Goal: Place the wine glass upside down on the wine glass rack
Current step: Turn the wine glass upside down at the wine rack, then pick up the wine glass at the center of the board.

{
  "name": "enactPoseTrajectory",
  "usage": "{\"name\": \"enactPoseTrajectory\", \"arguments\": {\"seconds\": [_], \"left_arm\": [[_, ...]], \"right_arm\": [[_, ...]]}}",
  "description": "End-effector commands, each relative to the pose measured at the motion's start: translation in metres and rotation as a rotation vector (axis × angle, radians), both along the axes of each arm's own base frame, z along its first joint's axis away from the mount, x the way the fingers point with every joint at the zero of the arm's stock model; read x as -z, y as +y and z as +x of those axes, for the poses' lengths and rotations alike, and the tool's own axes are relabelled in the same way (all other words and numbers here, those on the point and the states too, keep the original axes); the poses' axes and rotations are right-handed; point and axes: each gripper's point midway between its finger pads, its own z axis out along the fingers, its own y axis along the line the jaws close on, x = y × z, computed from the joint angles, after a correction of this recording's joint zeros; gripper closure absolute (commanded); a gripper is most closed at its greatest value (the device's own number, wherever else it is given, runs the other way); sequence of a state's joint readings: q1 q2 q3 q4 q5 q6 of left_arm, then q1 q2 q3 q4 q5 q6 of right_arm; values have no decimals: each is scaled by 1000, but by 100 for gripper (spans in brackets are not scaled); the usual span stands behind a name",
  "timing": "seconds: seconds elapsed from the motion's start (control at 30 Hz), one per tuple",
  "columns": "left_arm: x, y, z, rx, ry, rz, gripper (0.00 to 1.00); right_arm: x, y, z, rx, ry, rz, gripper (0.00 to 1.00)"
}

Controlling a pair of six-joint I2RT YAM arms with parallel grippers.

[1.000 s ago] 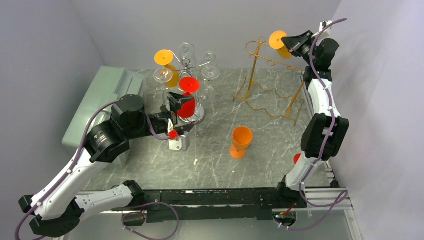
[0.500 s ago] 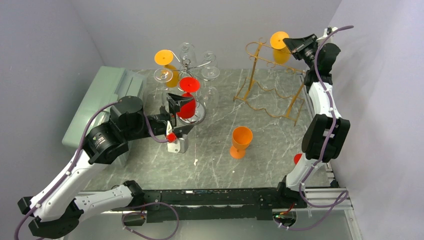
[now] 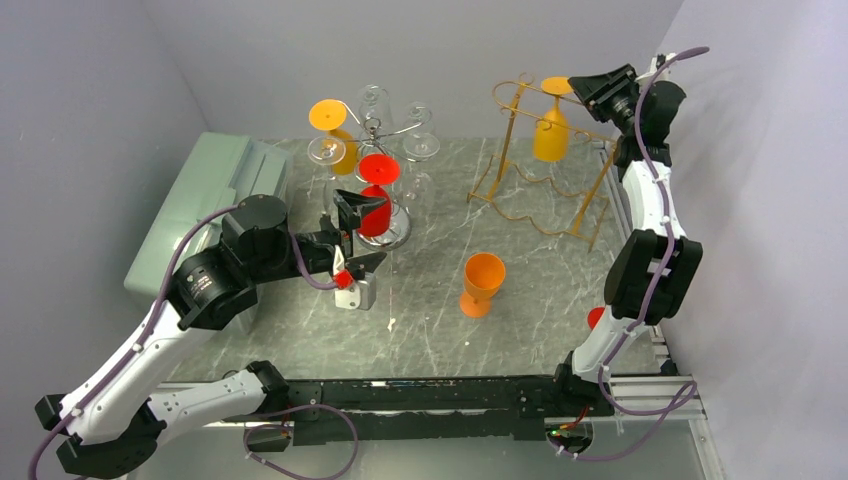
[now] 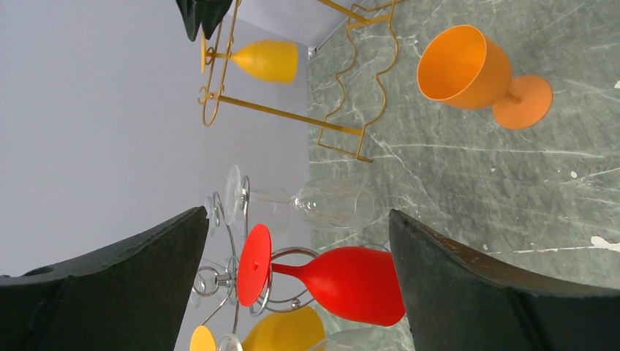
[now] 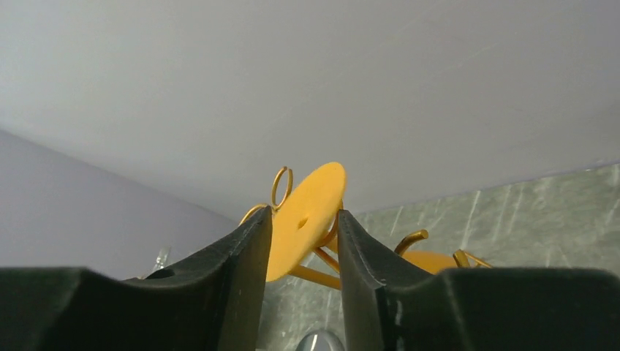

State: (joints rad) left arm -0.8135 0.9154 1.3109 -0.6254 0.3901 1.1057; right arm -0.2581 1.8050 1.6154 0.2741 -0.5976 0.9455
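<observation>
Grey marble desk (image 3: 540, 300): yellow wine glass (image 3: 550, 135) hangs upside down on gold rack (image 4: 278, 112), far right. Your right fingers (image 5: 234, 292) sit released, straddling its foot. Left fingers (image 4: 468, 292) spread wide, empty.

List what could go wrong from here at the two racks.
1. The right tool has its jaws only slightly apart around the foot of the yellow wine glass; backing out crooked could drag it off the gold rack.
2. The left tool hangs open beside the red wine glass on the silver rack; a stray move might knock it.
</observation>
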Motion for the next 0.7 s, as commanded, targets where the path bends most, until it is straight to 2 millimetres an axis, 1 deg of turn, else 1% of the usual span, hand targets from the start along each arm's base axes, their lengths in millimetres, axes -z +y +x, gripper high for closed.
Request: {"name": "enactPoseTrajectory", "arguments": {"seconds": [0.0, 0.13, 0.2, 0.33, 0.4, 0.47, 0.5, 0.53, 0.57, 0.63, 0.67], "left_arm": [[-11, -6, -3, 33, -27, -33, 1], [-9, -6, -4, 36, -25, -27, 1], [-10, -6, -3, 34, -26, -28, 1], [-10, -7, -2, 29, -7, -32, 1], [-10, -7, -1, 23, 6, -39, 0], [-8, -8, -2, 22, 19, -42, 1], [-7, -8, -2, 22, 25, -44, 1], [-7, -8, -3, 24, 30, -47, 1], [-7, -9, -2, 23, 38, -52, 1], [-11, -12, -1, 10, 80, -84, 1], [-12, -13, 1, -1, 107, -96, 1]], "right_arm": [[-37, -4, -10, 35, -44, -100, 56], [-47, -6, -18, 66, -59, -137, 55], [-56, -9, -23, 87, -53, -163, 56], [-65, -9, -41, 121, -14, -188, 54], [-66, -5, -55, 147, -1, -223, 51], [-70, 1, -71, 184, -1, -278, 46], [-65, 5, -79, 205, 32, -312, 43], [-63, 11, -88, 221, 47, -353, 41], [-65, 16, -101, 240, 56, -401, 41], [-53, 27, -121, 269, 116, -460, 40], [-46, 26, -134, 298, 162, -486, 40]]}}
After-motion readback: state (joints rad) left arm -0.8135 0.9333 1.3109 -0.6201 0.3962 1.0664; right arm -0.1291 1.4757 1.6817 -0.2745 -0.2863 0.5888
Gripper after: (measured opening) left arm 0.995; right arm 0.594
